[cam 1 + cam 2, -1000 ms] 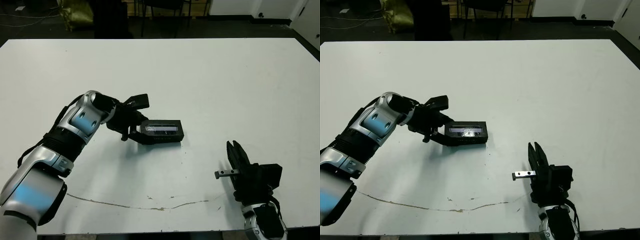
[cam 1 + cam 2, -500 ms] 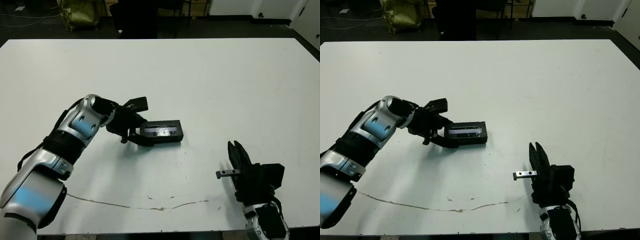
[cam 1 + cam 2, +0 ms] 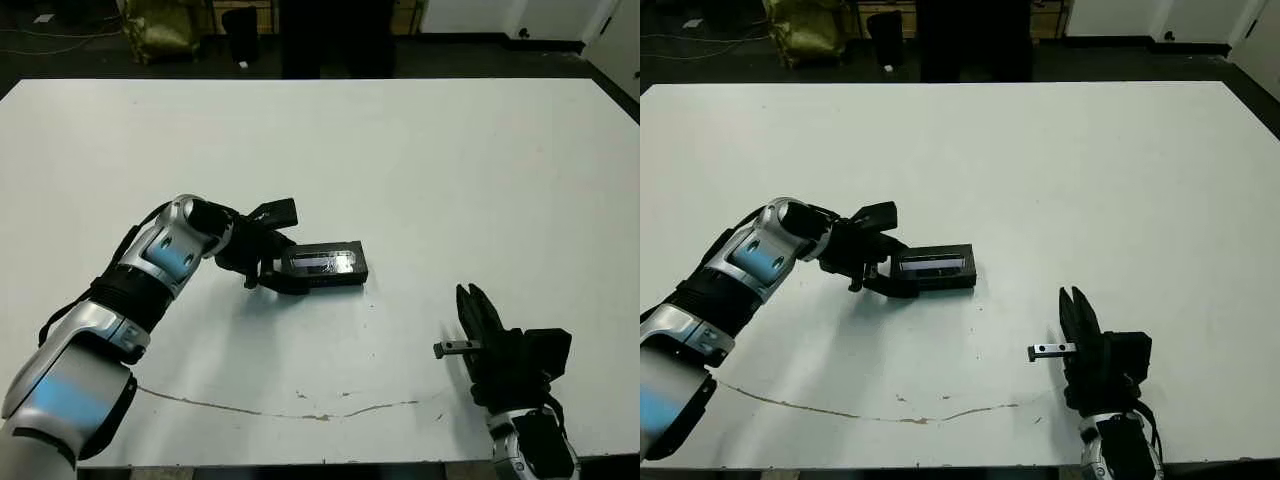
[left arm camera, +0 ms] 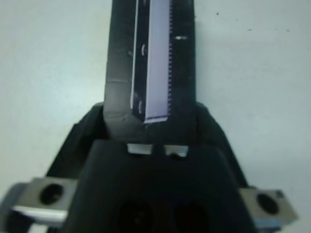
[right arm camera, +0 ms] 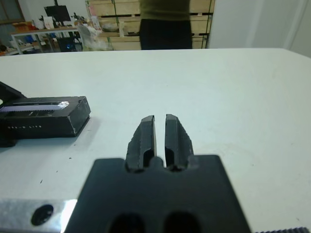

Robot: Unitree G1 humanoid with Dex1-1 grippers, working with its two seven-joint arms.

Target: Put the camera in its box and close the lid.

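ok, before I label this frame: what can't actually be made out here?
- Slim black bar-shaped camera and white-lined tray: not visible in any view; the black rectangular lid with the silver-grey stripe covers whatever is under it.
- Left gripper fingertips: head views, too dark against the lid; left wrist view, blocked by the gripper's body.
- Person beyond the white table: right wrist view, cut off by the top edge.

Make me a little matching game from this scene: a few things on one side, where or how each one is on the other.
Things:
1. lid
2. left gripper
3. right gripper
4. table

Descriptions:
A. white, with a thin crack line near the robot
B. at the lid's end
C. apart from the lid, holding nothing
D. black, with a shiny stripe on top

Pairs: 1-D, 2-B, 3-C, 4-A
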